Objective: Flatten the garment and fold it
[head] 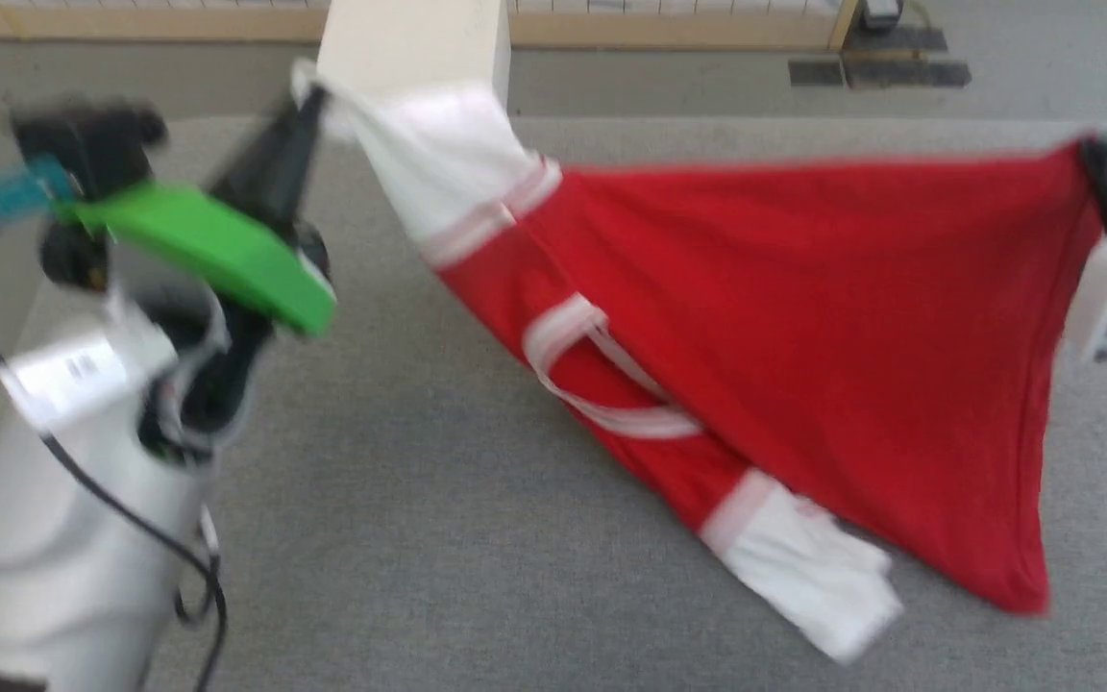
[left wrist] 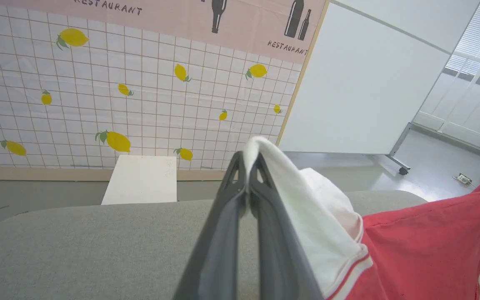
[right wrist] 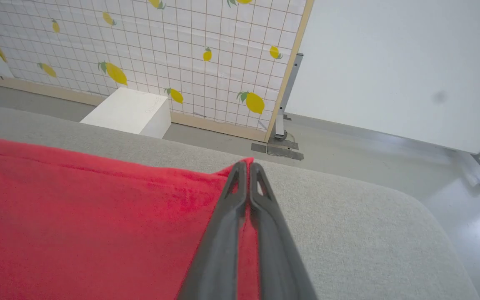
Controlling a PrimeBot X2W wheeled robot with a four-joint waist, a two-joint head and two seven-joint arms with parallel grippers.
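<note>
Grey cloth table, far corners rounded. Beyond its far edge is a grey floor. A white box stands against a grid-pattern screen with yellow lemons. Pink band along the top, reading RESTAURANT, with bottle shapes; wood frame. Right of it, a plain white partition on castors. Window with blinds far right; daylight glare on the floor there.

Between left hand and right hand: garment, spread above table.
</note>
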